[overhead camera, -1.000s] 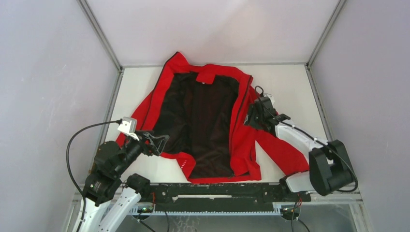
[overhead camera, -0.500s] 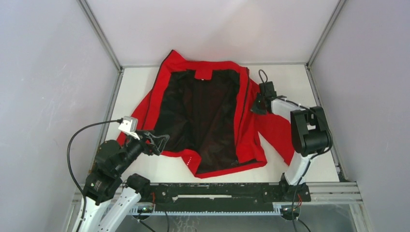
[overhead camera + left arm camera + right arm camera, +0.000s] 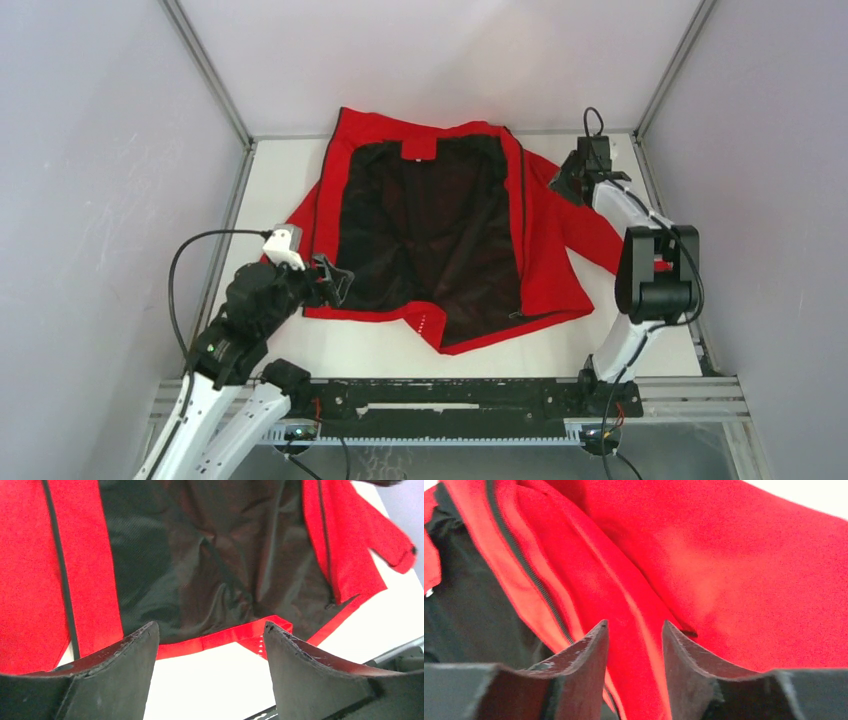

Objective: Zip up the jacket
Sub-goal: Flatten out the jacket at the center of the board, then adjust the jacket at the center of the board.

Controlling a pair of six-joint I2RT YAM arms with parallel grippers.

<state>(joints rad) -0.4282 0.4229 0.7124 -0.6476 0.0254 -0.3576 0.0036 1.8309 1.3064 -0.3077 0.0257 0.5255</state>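
Observation:
The red jacket (image 3: 550,255) lies open on the white table, black lining (image 3: 440,230) up, collar toward the back wall. Its dark zipper runs down both front edges (image 3: 60,580) (image 3: 529,565), which lie apart. My left gripper (image 3: 335,283) is open and empty, hovering just off the near-left hem; the left wrist view shows the hem (image 3: 225,637) between its spread fingers (image 3: 210,627). My right gripper (image 3: 565,185) is at the jacket's far right shoulder, letting go of a fold of red fabric between its opening fingers (image 3: 634,625). A cuff with a black tab (image 3: 407,550) lies at the right.
Bare white table (image 3: 620,330) lies to the right and in front of the hem. A black rail (image 3: 450,395) runs along the near edge. Grey walls and metal posts (image 3: 205,70) close in the sides and back.
My right gripper has swung back and to the right, dragging the jacket's right side with it; the jacket now lies wider and further back. My left gripper has moved slightly forward.

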